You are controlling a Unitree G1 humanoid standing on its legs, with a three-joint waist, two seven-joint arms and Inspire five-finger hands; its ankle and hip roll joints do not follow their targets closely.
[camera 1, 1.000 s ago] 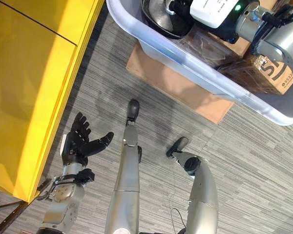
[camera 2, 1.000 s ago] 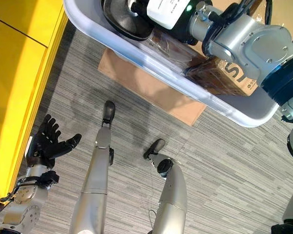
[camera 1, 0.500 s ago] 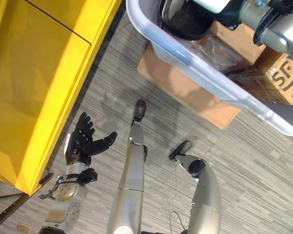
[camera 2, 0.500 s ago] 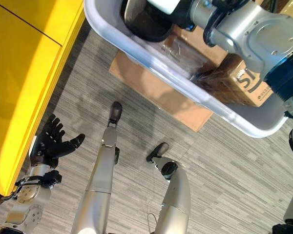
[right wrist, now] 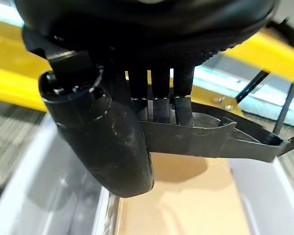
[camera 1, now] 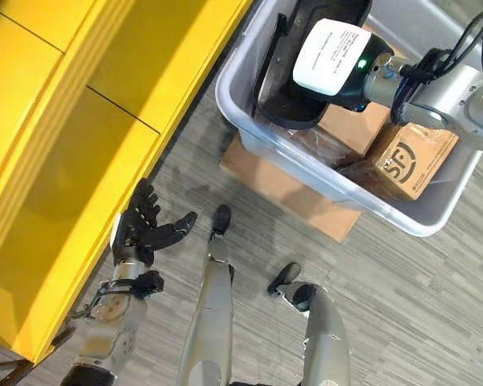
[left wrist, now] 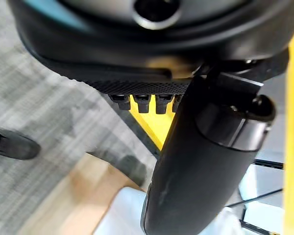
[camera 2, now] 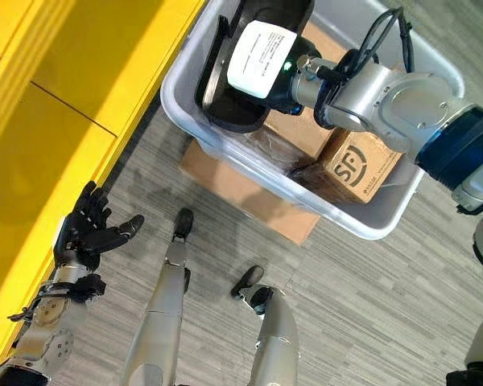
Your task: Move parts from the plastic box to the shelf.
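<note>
A grey plastic box (camera 1: 249, 121) stands on the floor at the upper right. My right hand (camera 1: 356, 90) grips a black moulded part (camera 1: 286, 100) and is lifting it up out of the box. In the right wrist view the fingers (right wrist: 159, 98) curl over the black part's rim (right wrist: 210, 139) and the thumb (right wrist: 108, 137) presses from the other side. My left hand (camera 1: 141, 229) hangs low beside the yellow shelf (camera 1: 64, 121), palm up, fingers straight, holding nothing. Its thumb (left wrist: 201, 161) fills the left wrist view.
Two cardboard cartons lie in the plastic box, a printed one (camera 1: 406, 161) and a plain one (camera 1: 346, 129). A flat cardboard sheet (camera 1: 282, 189) lies under the box on the grey carpet. The yellow shelf runs along the whole left side.
The camera has moved, so the whole box and more of the shelf now show. My right hand is lifting the black part out of the box. My left hand stays open.
</note>
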